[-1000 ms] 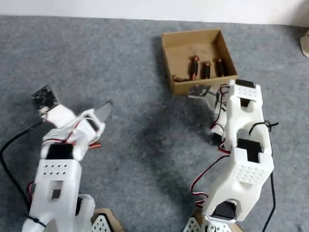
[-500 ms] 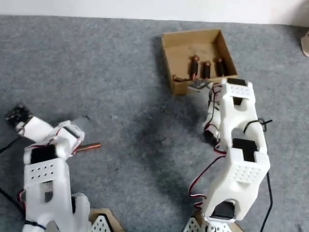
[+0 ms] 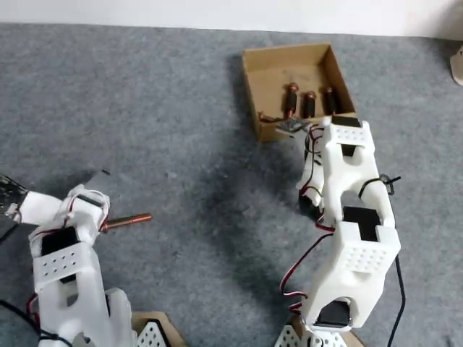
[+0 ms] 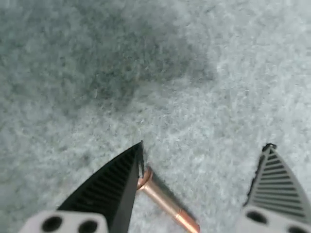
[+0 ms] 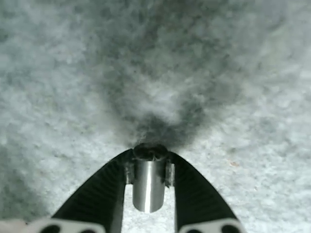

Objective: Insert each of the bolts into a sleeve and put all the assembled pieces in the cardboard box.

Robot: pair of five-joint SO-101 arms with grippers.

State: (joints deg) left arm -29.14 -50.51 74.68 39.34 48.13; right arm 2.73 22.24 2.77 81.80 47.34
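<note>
A copper bolt (image 3: 127, 220) lies on the grey carpet at the lower left. My left gripper (image 3: 101, 201) stands open over its near end. In the left wrist view the bolt (image 4: 166, 202) rests between the fingers, its head against one dark fingertip (image 4: 127, 171); the left gripper (image 4: 204, 144) holds nothing. My right gripper (image 3: 291, 127) sits just in front of the cardboard box (image 3: 250, 85). It is shut on a silver sleeve (image 5: 148, 187), gripped upright over the carpet in the right wrist view. Three assembled pieces (image 3: 309, 103) lie in the box.
A loose copper piece (image 3: 269, 117) lies in the box's near corner. Open carpet stretches between the two arms and to the left of the box. A pale object (image 3: 457, 65) pokes in at the right edge.
My left arm has swung back to the left, leaving the bolt lying exposed on the carpet. My right arm has edged slightly to the left with the sleeve.
</note>
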